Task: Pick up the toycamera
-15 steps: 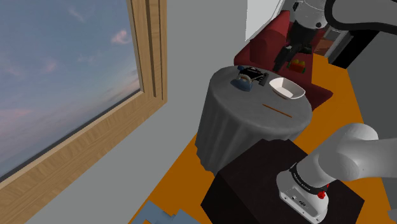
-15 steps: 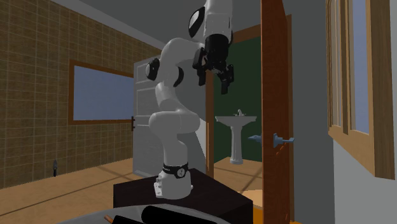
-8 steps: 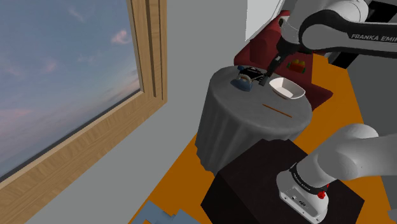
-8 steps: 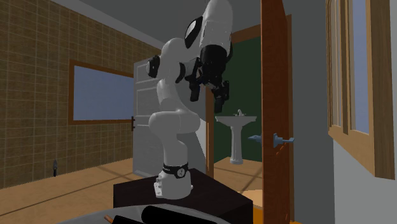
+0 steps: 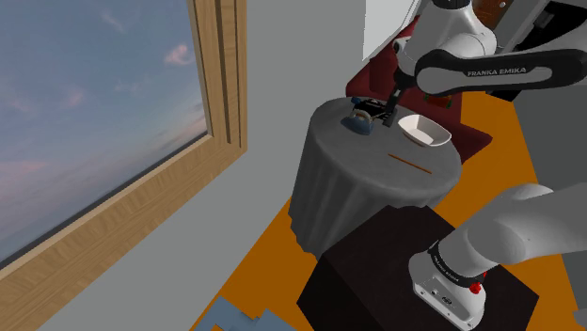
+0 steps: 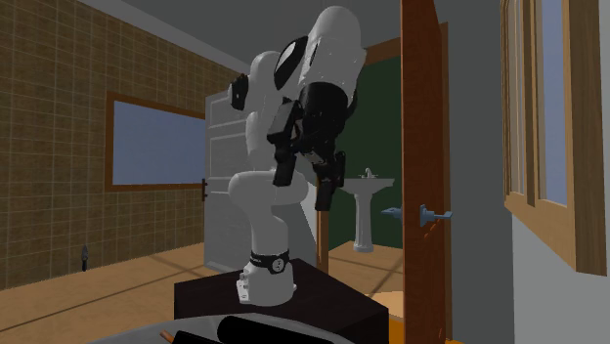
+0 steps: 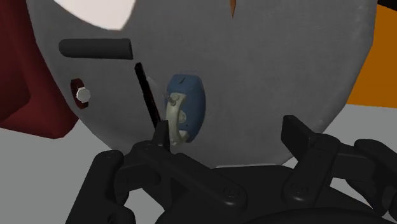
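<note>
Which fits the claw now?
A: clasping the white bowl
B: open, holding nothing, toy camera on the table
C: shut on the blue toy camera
B: in the wrist view the claw stands wide open above the grey table, and the blue toy camera lies on that table, not clasped.

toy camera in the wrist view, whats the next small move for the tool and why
Probably nudge the open tool sideways to centre it on the blue-and-beige toy camera. The camera sits beside one jaw rather than mid-gap, so closing now would likely miss it.
</note>
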`<control>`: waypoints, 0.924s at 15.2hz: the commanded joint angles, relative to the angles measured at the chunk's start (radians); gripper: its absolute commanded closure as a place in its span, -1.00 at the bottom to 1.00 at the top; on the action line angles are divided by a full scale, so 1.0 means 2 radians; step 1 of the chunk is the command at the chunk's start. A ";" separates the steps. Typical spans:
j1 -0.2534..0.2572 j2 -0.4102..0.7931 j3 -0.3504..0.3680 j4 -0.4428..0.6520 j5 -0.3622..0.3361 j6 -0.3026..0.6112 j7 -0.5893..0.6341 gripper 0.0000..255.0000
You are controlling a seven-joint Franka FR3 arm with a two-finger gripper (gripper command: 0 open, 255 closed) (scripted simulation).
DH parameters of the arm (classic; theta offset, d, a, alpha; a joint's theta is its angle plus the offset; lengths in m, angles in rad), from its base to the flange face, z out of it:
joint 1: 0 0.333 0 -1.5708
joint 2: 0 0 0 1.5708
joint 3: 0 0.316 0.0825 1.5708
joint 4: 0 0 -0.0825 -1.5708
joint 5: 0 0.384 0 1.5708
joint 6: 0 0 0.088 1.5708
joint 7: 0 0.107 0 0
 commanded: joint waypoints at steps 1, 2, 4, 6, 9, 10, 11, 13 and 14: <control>-0.008 0.033 -0.007 0.002 -0.025 0.044 -0.006 -1.00; -0.012 0.050 -0.011 0.007 -0.037 0.062 -0.010 -1.00; -0.021 0.085 -0.017 0.019 -0.062 0.097 -0.015 -1.00; -0.029 0.122 -0.023 0.035 -0.087 0.131 -0.018 -1.00; -0.041 0.178 -0.029 0.065 -0.125 0.176 -0.019 -1.00; -0.045 0.197 -0.032 0.077 -0.137 0.189 -0.019 -1.00; -0.048 0.215 -0.034 0.090 -0.150 0.202 -0.018 -1.00; -0.050 0.226 -0.035 0.093 -0.161 0.212 -0.011 -1.00; -0.051 0.231 -0.036 0.091 -0.167 0.217 -0.004 -1.00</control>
